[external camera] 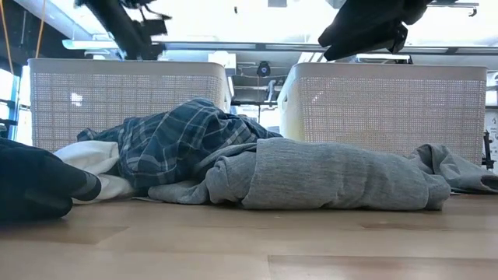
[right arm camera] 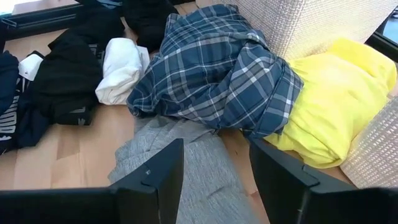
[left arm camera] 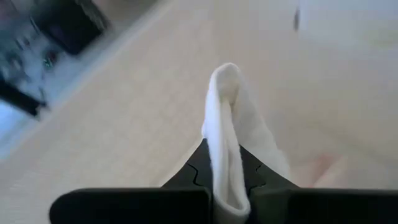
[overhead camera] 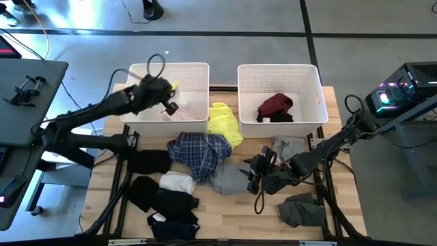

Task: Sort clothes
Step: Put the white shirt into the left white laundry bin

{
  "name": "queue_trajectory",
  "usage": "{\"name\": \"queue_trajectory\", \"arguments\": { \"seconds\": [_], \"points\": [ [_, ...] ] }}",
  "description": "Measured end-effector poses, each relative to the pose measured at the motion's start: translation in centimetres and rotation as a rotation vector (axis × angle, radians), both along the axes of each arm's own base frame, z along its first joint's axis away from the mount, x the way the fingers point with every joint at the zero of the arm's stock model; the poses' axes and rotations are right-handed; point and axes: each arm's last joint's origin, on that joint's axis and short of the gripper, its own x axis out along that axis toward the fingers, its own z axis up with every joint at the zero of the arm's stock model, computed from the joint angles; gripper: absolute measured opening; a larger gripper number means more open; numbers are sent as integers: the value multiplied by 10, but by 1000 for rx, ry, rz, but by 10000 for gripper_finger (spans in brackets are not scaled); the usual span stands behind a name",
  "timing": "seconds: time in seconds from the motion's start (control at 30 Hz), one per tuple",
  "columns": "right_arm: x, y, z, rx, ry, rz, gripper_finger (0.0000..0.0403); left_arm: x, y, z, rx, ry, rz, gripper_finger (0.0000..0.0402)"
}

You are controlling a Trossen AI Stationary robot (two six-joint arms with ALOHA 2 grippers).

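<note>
My left gripper (overhead camera: 166, 104) hangs over the left white bin (overhead camera: 136, 70), shut on a small white garment (left arm camera: 227, 137). My right gripper (overhead camera: 254, 175) is open and well above a grey garment (right arm camera: 205, 168) lying on the table; its fingers stand apart above the cloth. A blue plaid garment (overhead camera: 200, 152) lies partly on the grey one. A yellow garment (overhead camera: 224, 121) lies in front of the gap between the bins. A maroon garment (overhead camera: 275, 106) lies in the right bin (overhead camera: 315, 75). A white garment (overhead camera: 177, 182) and several black ones (overhead camera: 164, 201) lie at the left. My left gripper pinches the white garment between its two fingers at a folded part (left arm camera: 229, 193). The cloth stands out beyond the fingertips as a narrow folded strip, lifted clear over the bin. The fingers point down into the bin.
Two more grey garments lie at the right, one near the right bin (overhead camera: 290, 146) and one near the front edge (overhead camera: 302, 209). A pale pink patch shows inside the left bin (overhead camera: 188, 102). Bare wood is at the table's front middle (overhead camera: 232, 219).
</note>
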Motion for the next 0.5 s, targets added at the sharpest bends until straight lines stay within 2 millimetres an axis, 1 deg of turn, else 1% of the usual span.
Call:
{"name": "queue_trajectory", "arguments": {
  "seconds": [0.1,0.2,0.4,0.5],
  "points": [
    [1,-1,0,-3,1,-4,169,6,21,-16,-87,72,20,5],
    [1,-2,0,-4,2,-4,169,13,38,-36,-150,148,45,11],
    [1,-2,0,-6,4,-3,169,20,62,-70,-231,255,86,27],
    [1,-2,0,-7,5,-2,169,21,71,-83,-272,295,90,46]
  ]
}}
